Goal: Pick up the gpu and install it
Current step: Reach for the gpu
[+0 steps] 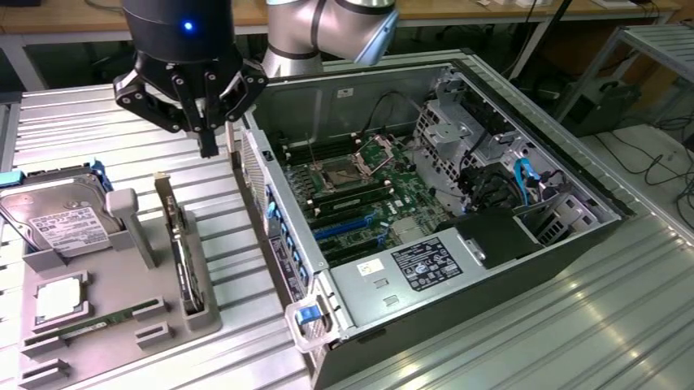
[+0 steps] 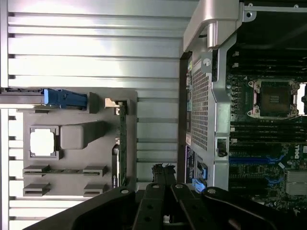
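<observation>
The gpu (image 1: 182, 260) stands on its long edge in a slot of the grey holder tray (image 1: 201, 321), with its silvery bracket at the end nearer my gripper (image 1: 206, 146). It sits below the gripper and off to the side away from the computer case (image 1: 325, 252), well apart from the fingertips, with nothing touching it. In the wrist view I see the card edge-on as a thin strip (image 2: 123, 143) along the tray's border (image 2: 129, 96), with the gripper (image 2: 163, 172) beside it over the bare slatted table (image 2: 96, 48).

My gripper's fingers are pressed together and hold nothing. It hangs pointing down above the table (image 1: 227, 244), in the gap between the tray and the case's side wall.

Further from the gripper, beyond the gpu, the tray carries a hard drive (image 1: 60, 219) with a white label, a square processor (image 1: 60, 296) and a slim green memory stick (image 1: 97, 322). On the gripper's other side the case lies open, its motherboard (image 1: 358, 195) and empty processor socket (image 2: 274, 98) exposed.
</observation>
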`<state>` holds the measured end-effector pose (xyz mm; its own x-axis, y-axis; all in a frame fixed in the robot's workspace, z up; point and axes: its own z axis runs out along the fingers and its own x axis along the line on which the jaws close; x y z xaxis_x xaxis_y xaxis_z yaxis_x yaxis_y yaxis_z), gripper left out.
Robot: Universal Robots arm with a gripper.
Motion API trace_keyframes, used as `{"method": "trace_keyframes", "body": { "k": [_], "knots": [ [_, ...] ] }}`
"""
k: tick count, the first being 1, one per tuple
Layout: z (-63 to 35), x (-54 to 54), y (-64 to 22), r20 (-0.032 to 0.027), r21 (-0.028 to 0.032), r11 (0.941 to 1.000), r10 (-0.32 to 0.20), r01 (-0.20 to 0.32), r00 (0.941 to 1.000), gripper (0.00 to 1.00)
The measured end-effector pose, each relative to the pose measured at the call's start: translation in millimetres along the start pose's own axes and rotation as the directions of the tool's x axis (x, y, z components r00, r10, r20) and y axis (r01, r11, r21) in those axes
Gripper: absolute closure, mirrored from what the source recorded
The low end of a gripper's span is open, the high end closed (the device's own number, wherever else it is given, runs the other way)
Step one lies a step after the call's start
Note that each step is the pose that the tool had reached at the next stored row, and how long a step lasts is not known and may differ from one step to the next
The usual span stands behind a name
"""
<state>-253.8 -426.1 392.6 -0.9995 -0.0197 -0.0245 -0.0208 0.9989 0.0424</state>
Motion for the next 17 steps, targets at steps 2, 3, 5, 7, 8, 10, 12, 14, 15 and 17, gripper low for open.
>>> {"method": "trace_keyframes", "body": {
  "k": [2,3,5,7,8,10,12,14,15,17],
  "knots": [
    [-0.1,4.0,-0.5,-0.0001,0.0000,1.0000,-0.002,0.002,1.0000,0.89],
    [-0.2,6.0,-0.7,-0.0002,0.0000,1.0000,-0.004,0.004,1.0000,0.89],
    [-0.3,9.5,-1.1,-0.0002,-0.0001,1.0000,-0.005,0.005,1.0000,0.89],
    [-0.3,12.9,-1.4,-0.0003,-0.0002,1.0000,-0.007,0.007,1.0000,0.89],
    [-0.4,14.7,-1.5,-0.0003,-0.0002,1.0000,-0.008,0.008,1.0000,0.89],
    [-0.5,18.4,-1.8,-0.0004,-0.0002,1.0000,-0.009,0.009,1.0000,0.89],
    [-0.6,22.1,-2.0,-0.0004,-0.0003,0.9999,-0.011,0.011,0.9999,0.89],
    [-0.7,25.3,-2.3,-0.0006,-0.0003,0.9999,-0.013,0.013,0.9999,0.89],
    [-0.8,27.0,-2.5,-0.0006,-0.0003,0.9999,-0.014,0.014,0.9999,0.89],
    [-0.8,30.5,-2.9,-0.0006,-0.0003,0.9999,-0.015,0.015,0.9999,0.89]
  ]
}}
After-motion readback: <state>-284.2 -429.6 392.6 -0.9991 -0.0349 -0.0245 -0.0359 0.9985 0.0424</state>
